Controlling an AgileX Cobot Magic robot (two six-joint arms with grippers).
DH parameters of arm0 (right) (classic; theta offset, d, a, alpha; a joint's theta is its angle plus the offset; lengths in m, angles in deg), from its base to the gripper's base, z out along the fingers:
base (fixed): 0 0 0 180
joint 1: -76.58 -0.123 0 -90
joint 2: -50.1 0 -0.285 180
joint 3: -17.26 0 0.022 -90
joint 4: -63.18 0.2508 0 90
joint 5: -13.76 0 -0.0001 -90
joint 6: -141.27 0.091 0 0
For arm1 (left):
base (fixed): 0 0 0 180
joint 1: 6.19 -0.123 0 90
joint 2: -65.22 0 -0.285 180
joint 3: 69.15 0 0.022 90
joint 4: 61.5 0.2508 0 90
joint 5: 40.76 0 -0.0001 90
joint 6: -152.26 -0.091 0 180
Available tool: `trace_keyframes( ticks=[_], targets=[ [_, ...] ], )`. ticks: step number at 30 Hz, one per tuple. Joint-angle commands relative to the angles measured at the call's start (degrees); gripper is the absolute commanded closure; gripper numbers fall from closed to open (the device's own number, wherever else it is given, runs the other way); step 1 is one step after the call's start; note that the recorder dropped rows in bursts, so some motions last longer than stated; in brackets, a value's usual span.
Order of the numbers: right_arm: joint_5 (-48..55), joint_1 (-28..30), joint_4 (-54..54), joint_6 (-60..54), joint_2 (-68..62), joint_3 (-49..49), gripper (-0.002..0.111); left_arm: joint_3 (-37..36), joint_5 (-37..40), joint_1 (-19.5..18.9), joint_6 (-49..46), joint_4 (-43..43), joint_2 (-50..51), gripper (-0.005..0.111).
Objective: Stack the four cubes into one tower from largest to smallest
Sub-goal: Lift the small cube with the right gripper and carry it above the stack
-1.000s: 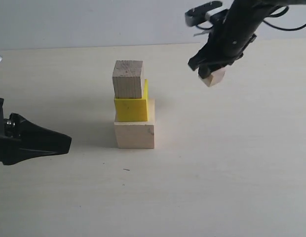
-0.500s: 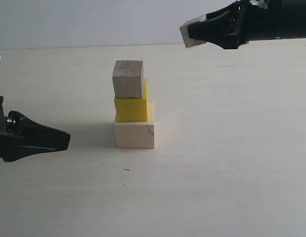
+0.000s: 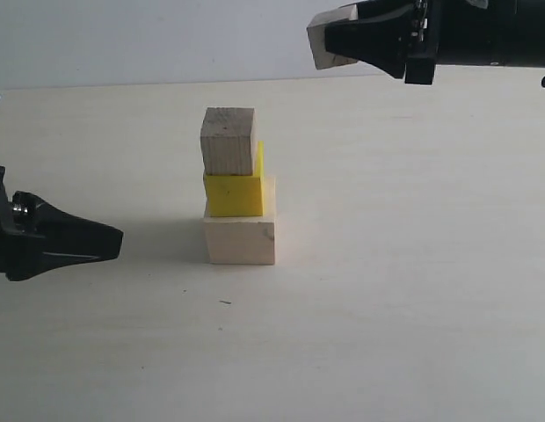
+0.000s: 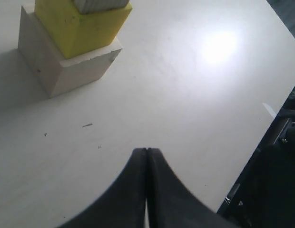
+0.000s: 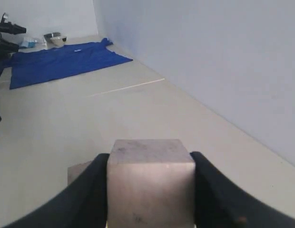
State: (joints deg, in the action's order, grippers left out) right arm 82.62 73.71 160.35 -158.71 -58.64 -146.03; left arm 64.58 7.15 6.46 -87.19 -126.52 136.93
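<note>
Three cubes stand stacked mid-table: the pale whitish largest cube (image 3: pixel 240 241) (image 4: pixel 66 66) at the bottom, the yellow cube (image 3: pixel 234 193) (image 4: pixel 81 23) on it, and a tan wooden cube (image 3: pixel 228 141) (image 4: pixel 100 4) on top. High at the upper right my right gripper (image 3: pixel 330 42) (image 5: pixel 150 183) lies level, shut on the smallest tan cube (image 3: pixel 323 44) (image 5: pixel 150 180), up and to the right of the stack. My left gripper (image 3: pixel 119 237) (image 4: pixel 146 151) is shut on nothing, held above the table left of the stack.
The beige table (image 3: pixel 404 290) carries only the stack. A blue cloth (image 5: pixel 62 61) lies on the surface far off in the right wrist view. The table edge (image 4: pixel 276 99) with dark hardware beyond shows in the left wrist view.
My right gripper rose with the smallest cube, turned from pointing down to level, and moved left toward the stack. The left gripper drew back slightly left.
</note>
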Motion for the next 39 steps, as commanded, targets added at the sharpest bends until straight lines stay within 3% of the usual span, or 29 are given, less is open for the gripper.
trace_keyframes(
  ticks=[1,6,14,17,22,26,29,33,39],
  targets=[
    [1.1,-3.2,2.8,-1.4,0.6,0.1,0.108,0.3,-0.4,-0.1,-0.1,-0.3,-0.3,0.107],
    [1.1,-6.7,2.8,-1.3,1.3,0.1,0.108,0.3,-0.5,-0.1,-0.1,-0.3,-0.3,0.107],
    [1.1,-7.1,2.8,-1.3,1.9,0.1,0.108,0.3,-0.5,-0.1,-0.1,-0.3,-0.3,0.107],
    [1.1,-7.1,2.8,5.0,3.3,0.1,0.108,0.3,-0.6,-0.1,-0.1,-0.3,-0.3,0.107],
    [-19.3,-7.1,2.8,20.4,8.0,-0.4,0.108,0.3,-1.8,-0.1,-0.1,-0.3,-0.3,0.107],
    [-35.6,-7.1,2.8,39.5,12.4,-3.1,0.108,0.3,-2.4,-0.1,-0.2,-0.3,-0.3,0.107],
    [-41.1,-7.1,2.8,49.8,15.8,-5.6,0.108,0.3,-2.4,-0.1,-0.2,-0.3,-0.3,0.107],
    [-48.7,-7.1,2.8,52.5,19.6,-5.7,0.108,0.3,-2.5,-0.1,-0.2,-0.3,-0.3,0.107],
    [-79.0,-6.6,-5.5,54.2,22.2,2.6,0.108,0.3,-2.5,-0.1,-0.2,-0.3,-0.3,0.107]
  ],
)
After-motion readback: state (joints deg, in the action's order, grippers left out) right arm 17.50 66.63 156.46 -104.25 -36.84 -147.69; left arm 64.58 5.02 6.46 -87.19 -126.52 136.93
